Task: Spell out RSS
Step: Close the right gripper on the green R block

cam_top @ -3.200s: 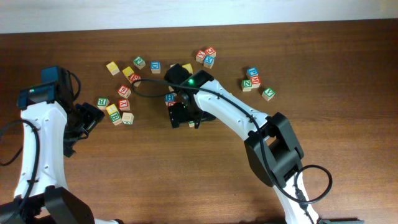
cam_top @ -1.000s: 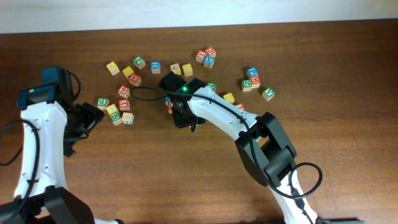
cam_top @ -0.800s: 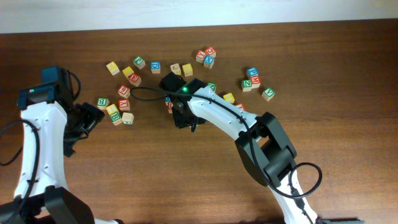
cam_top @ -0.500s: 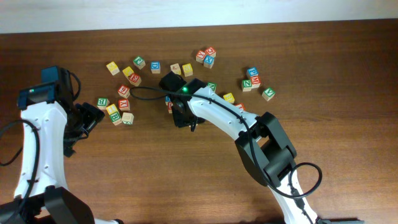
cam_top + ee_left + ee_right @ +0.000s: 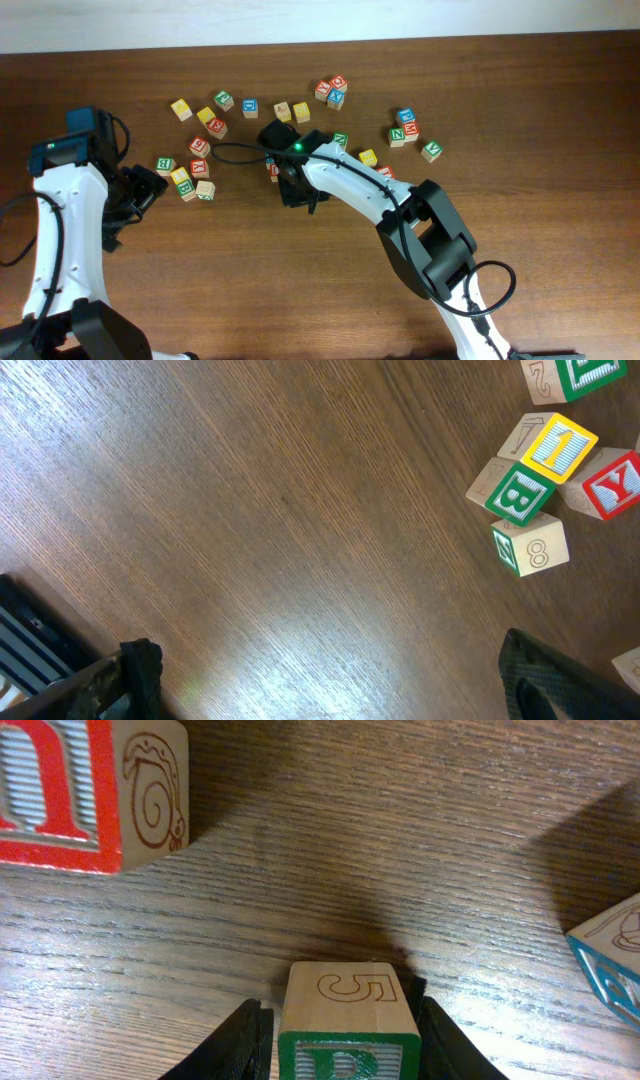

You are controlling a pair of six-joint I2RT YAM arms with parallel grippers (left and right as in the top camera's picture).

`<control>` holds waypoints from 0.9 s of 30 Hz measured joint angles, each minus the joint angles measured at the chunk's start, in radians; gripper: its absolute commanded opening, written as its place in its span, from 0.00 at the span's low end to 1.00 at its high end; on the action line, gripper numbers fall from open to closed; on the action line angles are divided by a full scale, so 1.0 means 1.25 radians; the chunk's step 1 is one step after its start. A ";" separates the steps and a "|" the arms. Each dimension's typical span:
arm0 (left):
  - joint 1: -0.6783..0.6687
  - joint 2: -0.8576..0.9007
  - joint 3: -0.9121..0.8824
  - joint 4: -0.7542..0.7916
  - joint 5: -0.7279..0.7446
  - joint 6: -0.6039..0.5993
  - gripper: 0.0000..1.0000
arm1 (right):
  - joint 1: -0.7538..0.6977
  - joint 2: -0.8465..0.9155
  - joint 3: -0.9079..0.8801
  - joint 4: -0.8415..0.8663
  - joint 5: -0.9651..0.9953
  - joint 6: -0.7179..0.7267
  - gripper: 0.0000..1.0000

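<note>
Gripping green-lettered block (image 5: 349, 1015) in right gripper (image 5: 345, 1042); risks bumping red block (image 5: 85, 795) at ten o'clock if dragged across desk (image 5: 400, 840).

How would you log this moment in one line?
right hand: shut on green block marked 5 | left hand: open, empty | other blocks: scattered, no RSS row

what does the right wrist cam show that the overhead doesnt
Only the right wrist: a green-lettered block with an outlined 5 on one side, clamped in the right gripper. Only the overhead: the left arm and the scattered blocks across the table. Both: the right gripper and the wooden table.
</note>
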 measured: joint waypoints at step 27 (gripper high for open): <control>0.000 0.000 0.000 0.000 0.000 0.000 0.99 | 0.000 0.000 0.070 -0.129 -0.002 0.000 0.21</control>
